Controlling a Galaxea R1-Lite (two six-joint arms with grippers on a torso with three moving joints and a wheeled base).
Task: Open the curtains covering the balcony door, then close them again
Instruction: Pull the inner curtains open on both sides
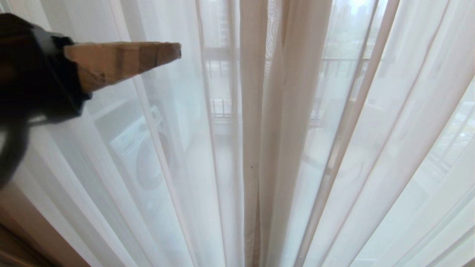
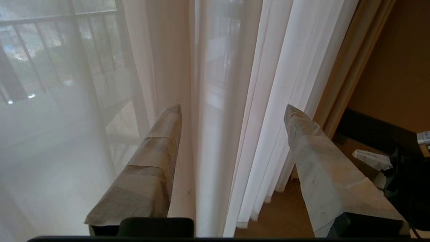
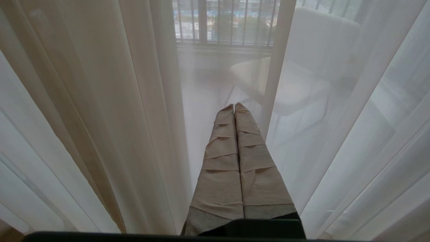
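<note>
Curtains (image 1: 256, 148) hang drawn across the door. We hold our left gripper (image 2: 231, 111) wide around their folds, ready to pinch; our right gripper (image 3: 234, 107) is pressed together, empty.

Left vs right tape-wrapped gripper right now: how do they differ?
The left gripper has its tan tape-wrapped fingers spread wide; the right gripper has its fingers pressed together. The left is raised into the head view beside the sheer white curtains; the right is absent there. Both face the curtains and hold nothing.

Curtains (image 1: 259, 148) across whole front
</note>
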